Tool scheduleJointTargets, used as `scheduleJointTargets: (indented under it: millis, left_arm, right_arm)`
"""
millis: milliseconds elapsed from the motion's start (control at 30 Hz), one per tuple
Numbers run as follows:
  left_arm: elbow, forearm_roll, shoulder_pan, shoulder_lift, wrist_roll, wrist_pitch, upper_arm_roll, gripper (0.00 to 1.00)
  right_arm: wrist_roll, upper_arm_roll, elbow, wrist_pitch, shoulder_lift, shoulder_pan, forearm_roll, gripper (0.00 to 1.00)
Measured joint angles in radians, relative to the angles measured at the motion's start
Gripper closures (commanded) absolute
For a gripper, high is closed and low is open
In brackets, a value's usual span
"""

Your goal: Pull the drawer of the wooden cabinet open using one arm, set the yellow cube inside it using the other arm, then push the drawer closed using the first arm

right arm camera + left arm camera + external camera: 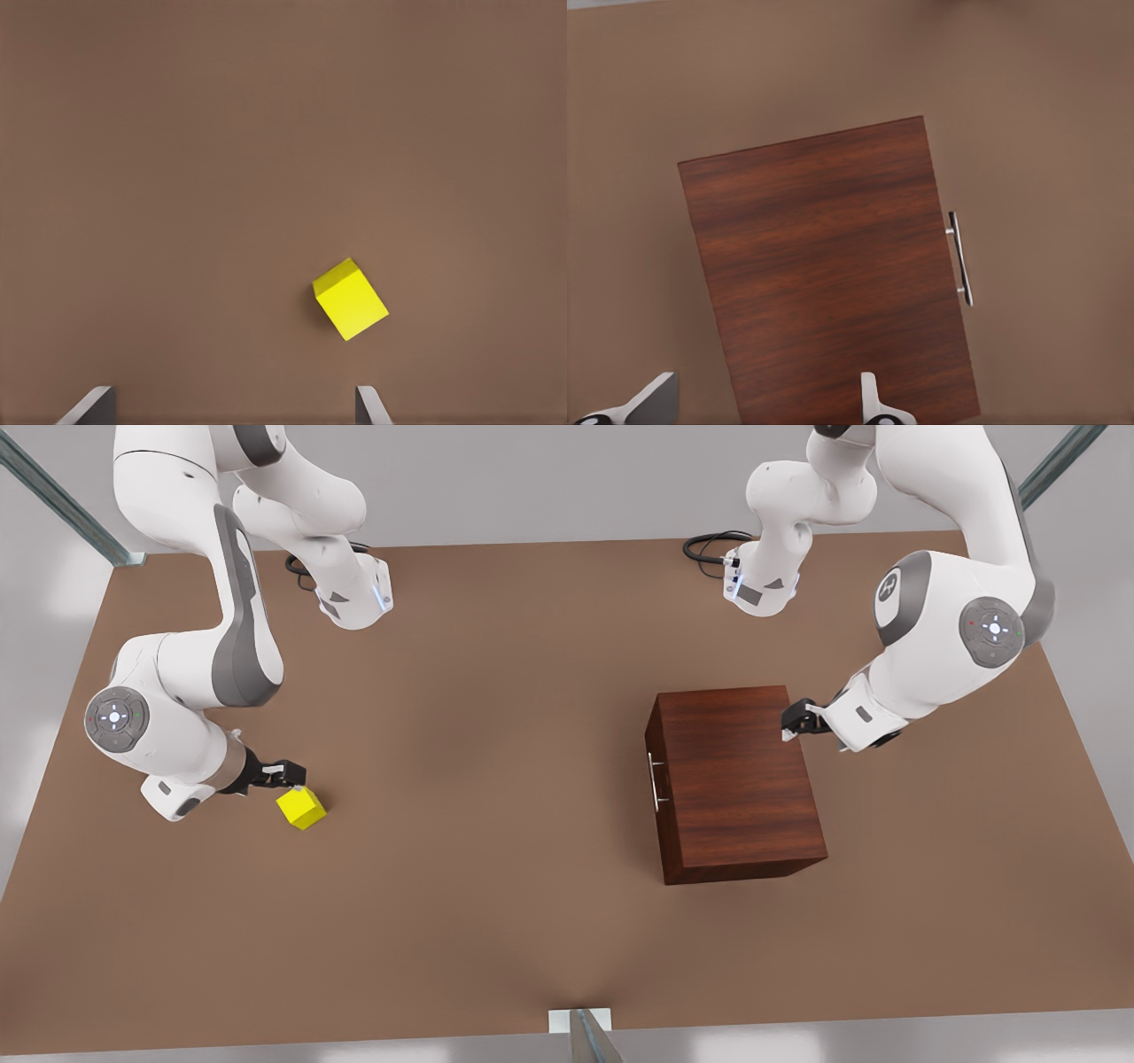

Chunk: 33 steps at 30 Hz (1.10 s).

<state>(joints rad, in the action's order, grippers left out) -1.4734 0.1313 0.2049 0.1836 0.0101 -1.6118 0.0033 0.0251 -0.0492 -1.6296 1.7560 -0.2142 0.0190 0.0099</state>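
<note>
Drawer [657, 784] of the wooden cabinet [735, 779] is fully shut, its front flush with the body and the silver bar handle [655, 782] facing the counter's [496, 691] middle. The cabinet stands in the half of the counter on the front view's right, well apart from the yellow cube [301, 808], which lies on the bare counter near the edge on the front view's left.

The left gripper [788, 722] hangs over the cabinet's back top edge, on the side away from the handle, with jaws apart, as its wrist view shows two spread fingertips [870, 394], one over the wood and one over the bare counter. The right gripper [292, 775] hovers just beside the cube, seemingly a little above it, and its jaws are also apart with nothing between them.

I judge the step in hand is the opening of the drawer, not yet begun. To do it well, the left gripper should cross over the top to the handle face, come down beside it and turn so its jaws straddle the slim bar across its width. It should close near the bar's middle, then pull straight out along the drawer's axis; a slanted pull may jam the drawer or drag the whole cabinet. The right arm can meanwhile square its jaws to the cube's flat faces, because the cube sits turned.
</note>
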Motion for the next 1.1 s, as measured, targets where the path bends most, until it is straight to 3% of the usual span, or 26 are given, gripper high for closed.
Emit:
scheduleJointTargets:
  millis: [233,400,500,700,1100]
  left_arm:
    - [0.006,-0.077,0.090,0.032,0.020,-0.008,0.000,0.00]
    - [0.110,-0.175,0.403,0.204,0.127,-0.027,-0.001,0.00]
    - [0.224,-0.226,0.492,0.356,0.256,-0.048,0.000,0.00]
    - [0.233,-0.319,0.509,0.502,0.502,-0.129,0.005,0.00]
    - [0.201,-0.491,0.523,0.523,0.814,-0.164,0.007,0.00]
  right_arm:
    - [0.058,0.015,-0.011,-0.012,0.000,-0.096,-0.002,0.00]
    - [0.208,0.017,-0.046,0.047,-0.038,-0.128,0.022,0.00]
    - [0.289,0.017,-0.194,0.155,-0.035,-0.152,0.039,0.00]
    - [0.421,0.017,-0.325,0.349,-0.064,-0.183,0.060,0.00]
    - [0.618,0.015,-0.458,0.630,-0.160,-0.218,0.096,0.00]
